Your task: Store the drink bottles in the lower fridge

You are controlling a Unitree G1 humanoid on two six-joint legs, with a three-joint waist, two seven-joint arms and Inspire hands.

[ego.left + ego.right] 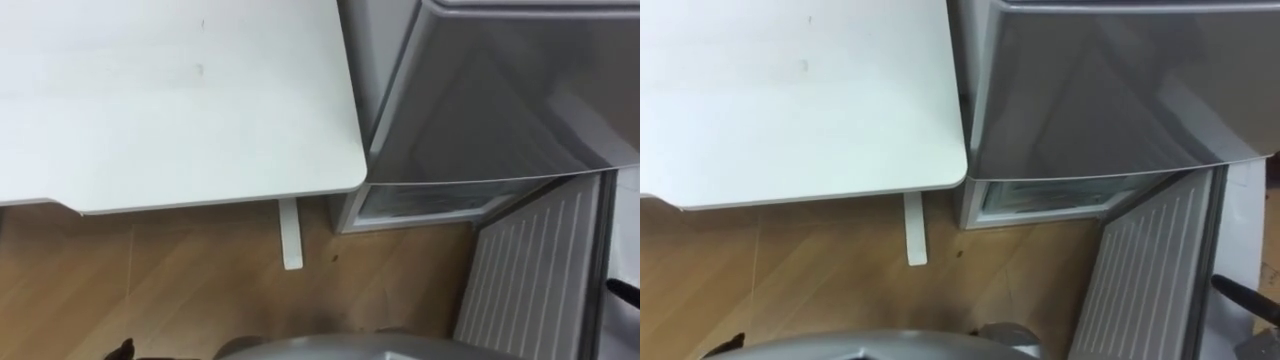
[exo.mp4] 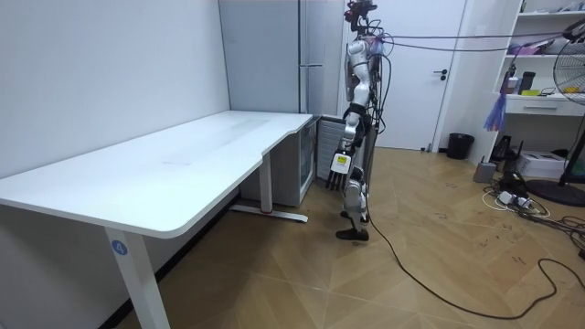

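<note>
Right hand (image 1: 1242, 294) beside open lower fridge door (image 1: 1150, 275)

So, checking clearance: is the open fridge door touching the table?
Apart. The left eye view shows wooden floor between the open door and the table.

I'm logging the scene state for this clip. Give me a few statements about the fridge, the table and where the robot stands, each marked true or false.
1. The lower fridge door is shut. False: the lower door is swung open, with its ribbed white inner side showing.
2. The fridge stands right beside the end of the white table. True.
3. The robot stands at the table's end far from the fridge. False: in the room view it stands right in front of the fridge, by the table's corner at the fridge end.
4. The floor is wood-patterned. True.
</note>
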